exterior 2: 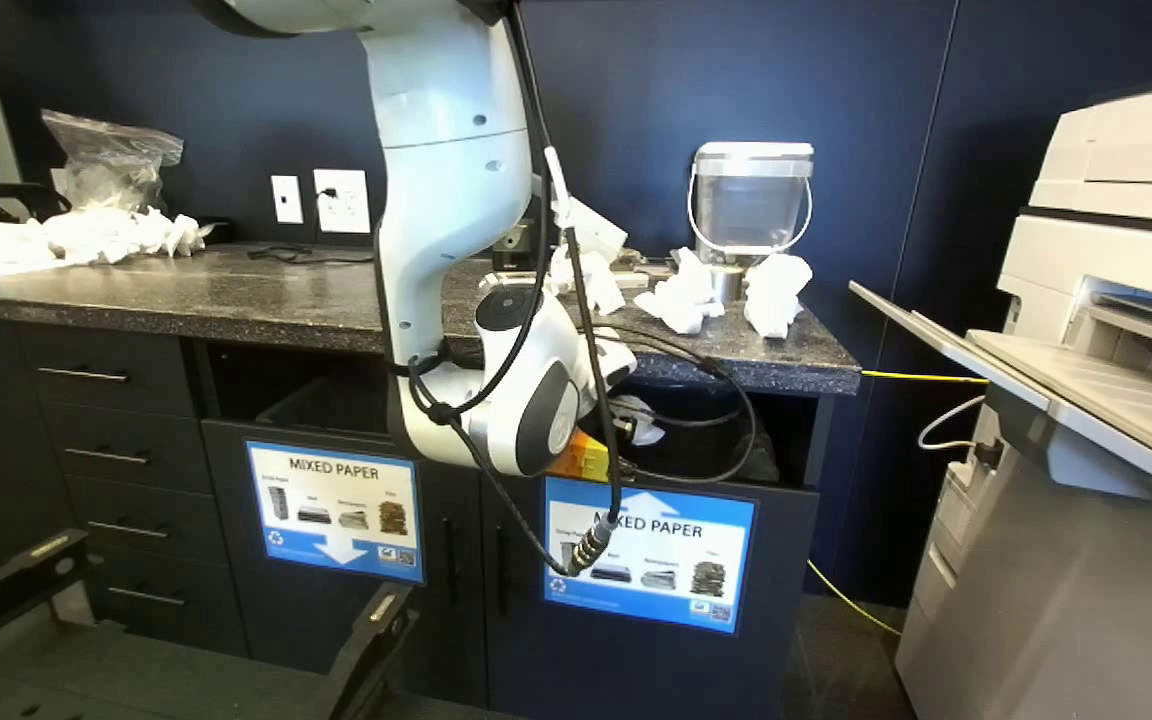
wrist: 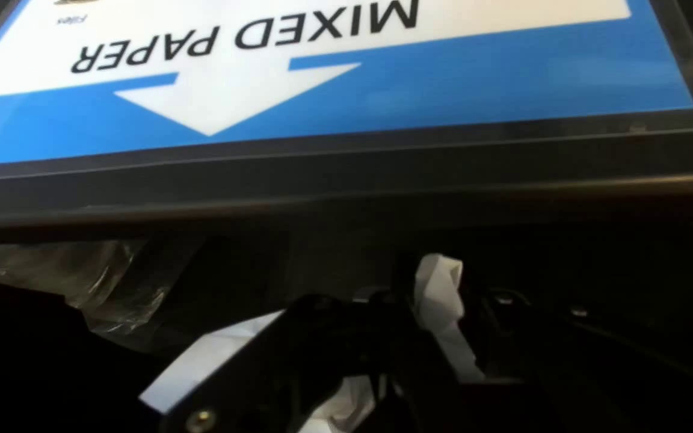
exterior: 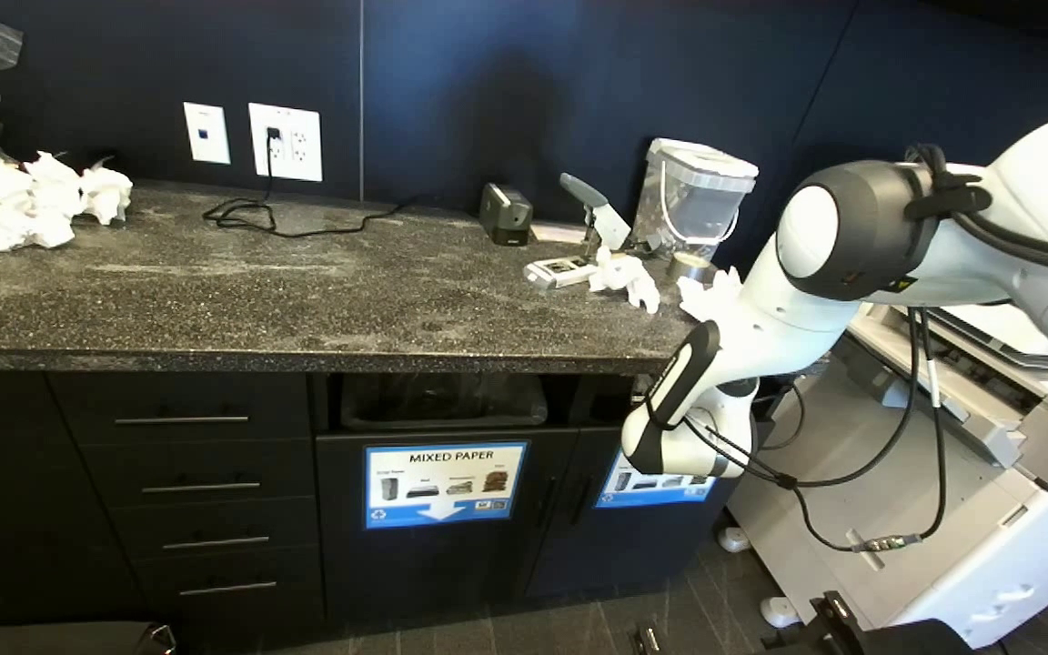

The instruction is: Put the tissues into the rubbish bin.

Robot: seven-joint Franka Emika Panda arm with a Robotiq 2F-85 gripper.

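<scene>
As you face the counter point(exterior: 306, 309) in an exterior view, the heap of tissues point(exterior: 24, 200) lies between nine and ten o'clock, a loose tissue point(exterior: 624, 280) sits at two, and another tissue point(exterior: 708, 293) shows just beside the arm point(exterior: 774, 323). Your rubbish bin point(exterior: 610, 550) stands at five o'clock, its blue sign point(exterior: 654, 494) partly covered by that arm.

In an exterior view you also find the bin's dark slot point(exterior 2: 716, 440) at four o'clock, and inside it the gripped tissue point(exterior 2: 641, 424) (a black cable point(exterior 2: 592, 355) hangs just beside it). Two tissues point(exterior 2: 684, 297) rest on the counter between two and three o'clock, in front of the clear bucket point(exterior 2: 753, 205).

In the wrist view that sign stands upside down at twelve o'clock. At six o'clock your pincer point(wrist: 367, 319) sits past the bin's front edge, within the dark slot, its fingers clamped on the gripped tissue, with white paper sticking out on either side. Clear plastic point(wrist: 112, 282) glints between eight and nine o'clock, on the same side of that edge.
</scene>
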